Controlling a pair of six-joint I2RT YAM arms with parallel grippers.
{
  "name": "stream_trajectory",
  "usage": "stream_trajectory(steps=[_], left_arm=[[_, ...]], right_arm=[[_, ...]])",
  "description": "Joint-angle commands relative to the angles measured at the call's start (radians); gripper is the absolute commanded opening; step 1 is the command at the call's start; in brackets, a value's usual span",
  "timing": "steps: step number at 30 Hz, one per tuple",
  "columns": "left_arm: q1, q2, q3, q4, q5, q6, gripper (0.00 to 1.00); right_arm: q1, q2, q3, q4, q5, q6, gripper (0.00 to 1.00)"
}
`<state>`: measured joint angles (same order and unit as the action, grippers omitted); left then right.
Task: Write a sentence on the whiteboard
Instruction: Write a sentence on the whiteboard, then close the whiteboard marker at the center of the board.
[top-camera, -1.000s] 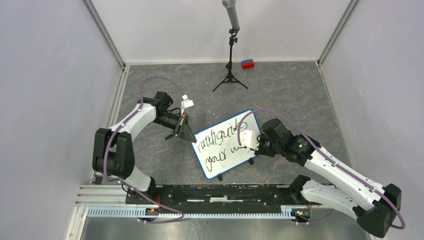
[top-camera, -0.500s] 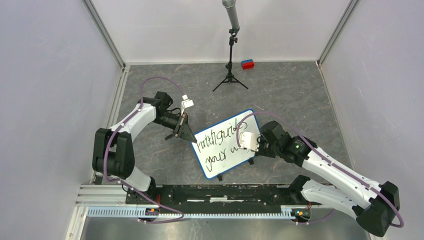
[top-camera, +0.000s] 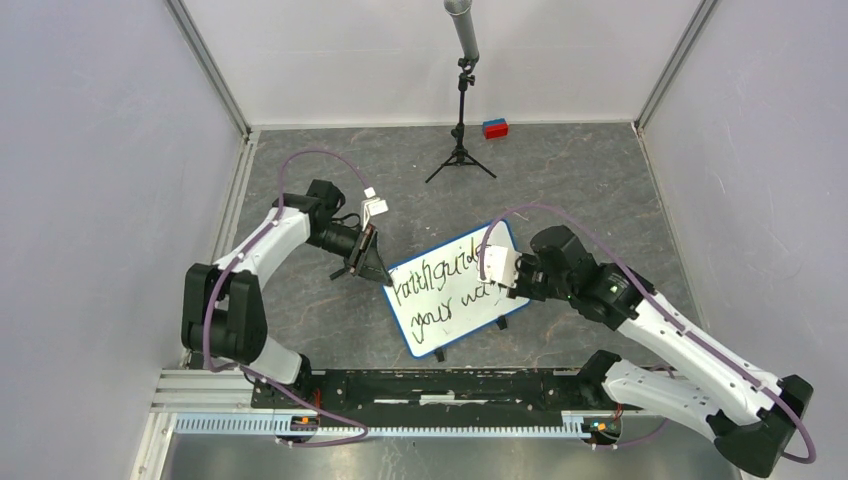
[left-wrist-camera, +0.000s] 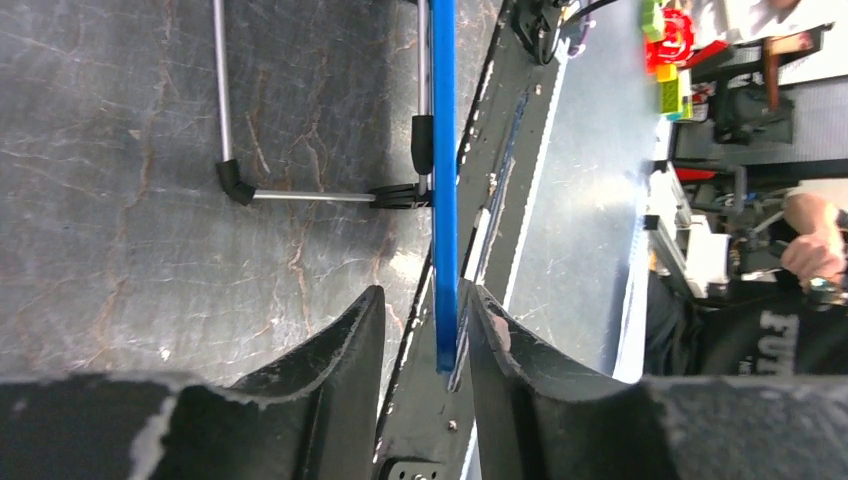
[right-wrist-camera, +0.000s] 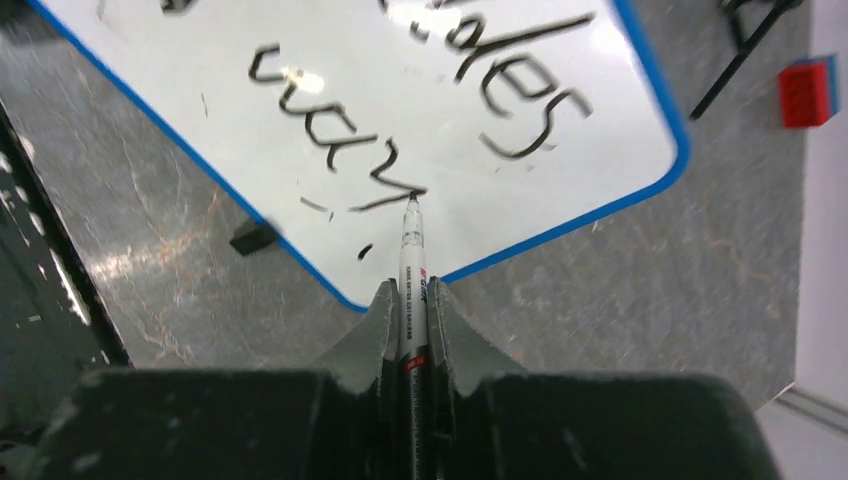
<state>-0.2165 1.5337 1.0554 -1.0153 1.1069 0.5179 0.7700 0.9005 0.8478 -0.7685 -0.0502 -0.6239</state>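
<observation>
Whiteboard (top-camera: 445, 297) sits askew on the grey table (top-camera: 600, 200), between the two arms.

Left gripper (left-wrist-camera: 425, 300) straddles the board's blue rim at one corner. Its jaws are spread, with a clear gap on one side and the other finger close to the rim; we cannot tell if it touches.

Right gripper (right-wrist-camera: 411, 292) pinches a marker (right-wrist-camera: 411, 250), jaws pressed on the barrel. The tip touches the board at the tail of "way".

The sentence (right-wrist-camera: 330, 140) is cut off at the top in the right wrist view. From above, the right gripper covers its end, and the cursive is hard to read.
</observation>
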Motion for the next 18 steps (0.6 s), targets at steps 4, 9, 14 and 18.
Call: stream_trajectory(steps=[4,9,14,18], left_arm=[[0.055,-0.117,0.176,-0.057,-0.058,-0.028,0.58],[0.198,-0.139,0.293,-0.201,-0.194,0.082,0.65],[0.298,-0.195,0.176,-0.195,-0.468,0.211,0.63],[0.294,-0.284,0.021,-0.055,-0.582,0.24,0.63]], right_arm=[[-0.001,-0.034,0.091,0.095,-0.161,0.076,0.0],[-0.003,-0.034,0.09,0.158,-0.261,0.158,0.0],[-0.05,-0.008,0.085,0.195,-0.4,0.212,0.0],[-0.083,0.024,0.082,0.23,-0.507,0.265,0.0]])
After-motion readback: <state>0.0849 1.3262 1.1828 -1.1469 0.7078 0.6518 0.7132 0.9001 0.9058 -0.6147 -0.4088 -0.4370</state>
